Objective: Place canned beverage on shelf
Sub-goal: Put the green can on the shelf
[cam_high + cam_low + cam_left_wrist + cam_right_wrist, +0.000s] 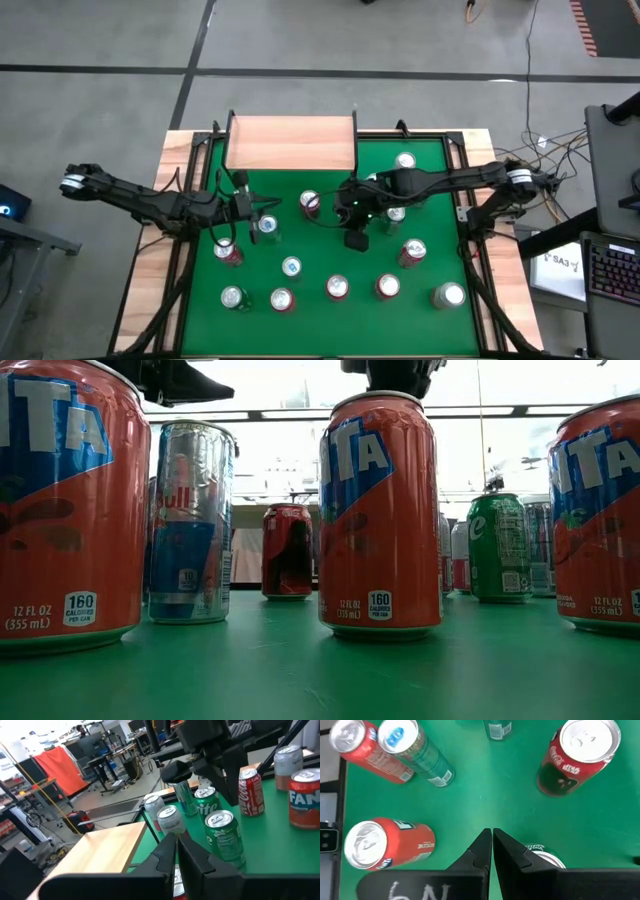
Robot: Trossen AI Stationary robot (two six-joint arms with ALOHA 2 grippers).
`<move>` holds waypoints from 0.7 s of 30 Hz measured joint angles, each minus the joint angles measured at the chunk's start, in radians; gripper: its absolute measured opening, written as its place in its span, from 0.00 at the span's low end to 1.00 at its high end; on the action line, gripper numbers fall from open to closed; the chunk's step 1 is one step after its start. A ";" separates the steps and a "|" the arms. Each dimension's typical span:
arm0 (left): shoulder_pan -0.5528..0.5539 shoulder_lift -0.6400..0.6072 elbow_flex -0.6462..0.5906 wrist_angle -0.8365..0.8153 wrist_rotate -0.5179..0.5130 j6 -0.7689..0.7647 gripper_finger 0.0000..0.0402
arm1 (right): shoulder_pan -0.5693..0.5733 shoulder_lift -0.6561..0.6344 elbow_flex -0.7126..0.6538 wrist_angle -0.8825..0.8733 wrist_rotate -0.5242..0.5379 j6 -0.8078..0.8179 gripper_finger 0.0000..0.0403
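Observation:
Several drink cans stand upright on the green table [320, 262]. The shelf [290, 143], a light-wood board, stands at the table's far edge left of centre; it also shows in the left wrist view [102, 851], with nothing on it. My left gripper [255, 207] is shut and empty, level above the table's left half, just near of the shelf [176, 854]. My right gripper [350, 212] is shut and empty, pointing down over bare green table [492, 839] at mid-table, beside a Coca-Cola can [580, 755] [311, 203].
Fanta cans [378, 510], a Red Bull can [192, 520] and a Sprite can [498, 545] crowd the table's near and middle parts. Green cans [225, 835] stand between my two arms. Black rails edge the table [462, 215]. The room lies beyond it.

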 joint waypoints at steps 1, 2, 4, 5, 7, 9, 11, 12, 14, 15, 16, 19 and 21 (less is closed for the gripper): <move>0.000 0.001 0.000 0.000 0.000 0.009 0.01 | 0.000 0.008 0.002 0.002 0.000 -0.007 0.02; 0.000 0.001 0.000 -0.001 0.000 0.017 0.01 | 0.000 0.014 0.004 0.006 0.000 -0.015 0.02; 0.000 0.001 0.000 -0.001 0.000 0.025 0.01 | 0.000 0.025 0.005 0.012 0.000 -0.021 0.02; 0.000 0.001 0.000 0.000 0.000 0.035 0.01 | 0.000 0.029 0.005 0.022 0.000 -0.014 0.02; 0.000 0.000 0.000 -0.001 0.000 0.056 0.01 | 0.000 0.046 0.005 0.059 0.000 0.052 0.02; 0.000 -0.001 0.000 0.001 0.000 0.077 0.01 | 0.000 0.062 0.005 0.106 -0.004 0.137 0.02; 0.000 0.001 0.000 0.006 0.000 0.101 0.01 | 0.000 0.067 0.004 0.138 -0.007 0.171 0.02; 0.000 0.002 0.000 0.009 0.000 0.113 0.01 | 0.000 0.071 0.004 0.163 -0.007 0.177 0.02; 0.000 0.002 0.000 0.015 0.000 0.138 0.01 | -0.002 0.074 0.005 0.207 -0.007 0.183 0.02; 0.000 0.003 0.000 0.020 0.000 0.151 0.01 | -0.002 0.075 0.005 0.220 -0.007 0.182 0.02; 0.000 0.003 0.000 0.024 0.000 0.162 0.01 | -0.002 0.078 0.005 0.238 -0.007 0.180 0.02; 0.000 0.002 0.000 0.036 0.000 0.189 0.01 | -0.002 0.084 0.005 0.290 -0.007 0.189 0.02; 0.000 0.000 0.000 0.041 0.000 0.212 0.01 | -0.002 0.084 0.005 0.304 -0.007 0.193 0.02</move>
